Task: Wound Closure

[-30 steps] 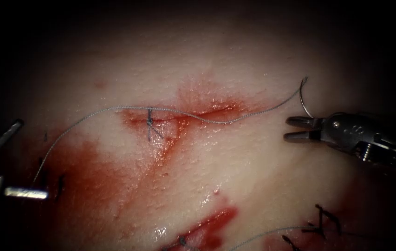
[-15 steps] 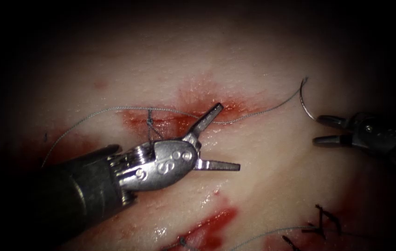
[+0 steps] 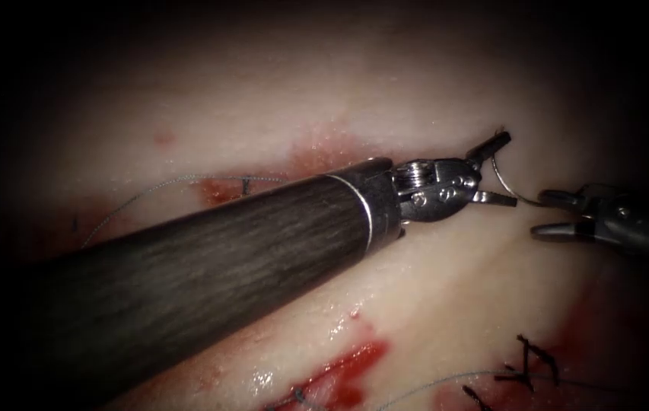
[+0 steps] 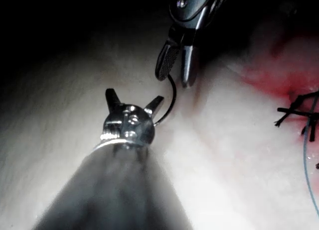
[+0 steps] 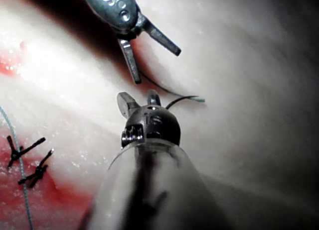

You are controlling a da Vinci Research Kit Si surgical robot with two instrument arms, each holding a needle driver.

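Observation:
The curved needle (image 3: 504,183) lies on the tissue (image 3: 415,91) to the right of the cut (image 3: 221,192), not in the tissue. My left tool (image 3: 510,170) reaches across the cut, its jaws open on either side of the needle's curve without gripping it. My right tool (image 3: 537,215) stands just right of the needle, jaws open and holding nothing. Thread (image 3: 172,181) runs left from under the shaft past a tied stitch (image 3: 246,185). In the left wrist view the needle (image 4: 174,95) arcs between the left tool (image 4: 135,95) and the right tool (image 4: 174,79). The right wrist view has the right tool (image 5: 135,93) below the left tool (image 5: 157,67).
The left shaft (image 3: 225,251) covers much of the cut and its red fluid. A second cut with red fluid (image 3: 354,365) lies near the front. Dark stitches (image 3: 529,365) and a pale thread (image 3: 431,384) sit at the front right.
The left tool swept from the far left across the cut to the needle, jaws open throughout. The right tool drew back a little to the right. The needle stayed where it lay.

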